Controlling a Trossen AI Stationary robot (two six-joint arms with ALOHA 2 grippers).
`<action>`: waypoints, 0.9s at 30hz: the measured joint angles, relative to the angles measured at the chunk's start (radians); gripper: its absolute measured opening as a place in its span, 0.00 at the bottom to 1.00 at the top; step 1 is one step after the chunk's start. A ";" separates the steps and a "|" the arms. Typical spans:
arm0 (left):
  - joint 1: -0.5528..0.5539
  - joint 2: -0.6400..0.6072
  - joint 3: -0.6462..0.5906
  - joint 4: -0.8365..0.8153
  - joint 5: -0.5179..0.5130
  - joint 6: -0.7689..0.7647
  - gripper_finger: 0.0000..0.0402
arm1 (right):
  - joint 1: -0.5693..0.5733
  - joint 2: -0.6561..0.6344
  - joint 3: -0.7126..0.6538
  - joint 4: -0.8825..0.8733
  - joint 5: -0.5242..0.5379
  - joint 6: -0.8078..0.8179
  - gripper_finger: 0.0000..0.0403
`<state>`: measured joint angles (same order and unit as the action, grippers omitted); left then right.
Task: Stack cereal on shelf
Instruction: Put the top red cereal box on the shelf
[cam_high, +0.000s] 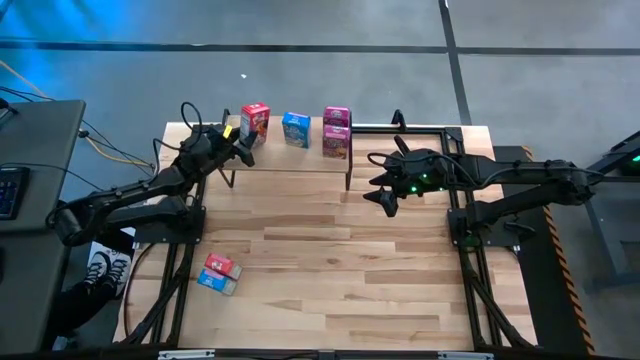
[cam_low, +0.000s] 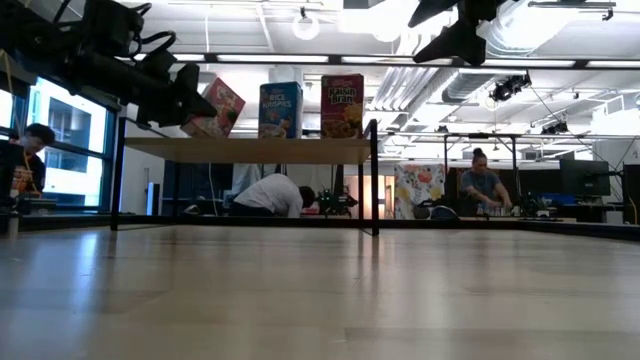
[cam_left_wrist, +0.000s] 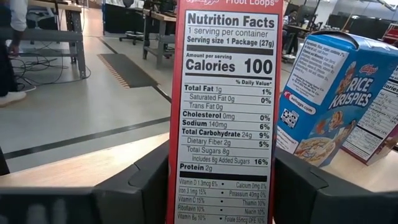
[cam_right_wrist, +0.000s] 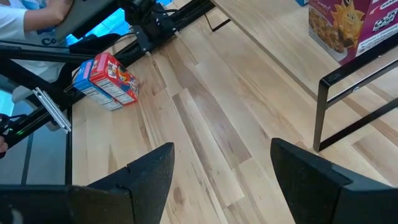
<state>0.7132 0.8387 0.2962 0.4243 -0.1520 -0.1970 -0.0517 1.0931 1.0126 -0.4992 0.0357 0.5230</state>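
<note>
The shelf (cam_high: 290, 160) stands at the table's far side. My left gripper (cam_high: 243, 145) is at the shelf's left end, shut on a red Froot Loops cereal box (cam_high: 256, 121), which is tilted in the low view (cam_low: 213, 108). A blue Rice Krispies box (cam_high: 296, 128) and two magenta boxes, one behind the other, stand upright on the shelf board to its right. Two more boxes, one red and one blue (cam_high: 218, 273), lie on the tabletop at the near left. My right gripper (cam_high: 385, 197) is open and empty, above the table right of the shelf. My left gripper pinches the Froot Loops box between its two fingers (cam_left_wrist: 146, 180), one on each wide face, with the narrow nutrition panel (cam_left_wrist: 224, 118) facing the wrist. The fingers come about level from the table's left. The box leans, its lower end (cam_low: 200, 130) at the shelf board; whether it touches I cannot tell.
The shelf's black legs (cam_right_wrist: 323, 112) stand close to my right gripper (cam_right_wrist: 221, 155). Open tabletop (cam_high: 340, 260) lies between the shelf and the near edge. People and benches show in the room beyond the table (cam_low: 480, 185).
</note>
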 joint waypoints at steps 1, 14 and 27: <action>0.000 0.000 0.000 -0.001 0.000 0.000 0.52 | 0.000 0.000 0.000 0.000 0.000 0.000 0.65; 0.000 -0.021 0.000 -0.030 0.012 0.005 0.60 | 0.000 0.000 0.000 0.000 0.000 -0.004 0.65; 0.000 -0.168 -0.001 -0.209 0.021 0.002 0.68 | 0.000 0.000 0.000 0.000 0.017 0.003 0.65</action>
<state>0.7127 0.6709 0.2951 0.2153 -0.1307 -0.1953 -0.0517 1.0931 1.0126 -0.4995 0.0525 0.5262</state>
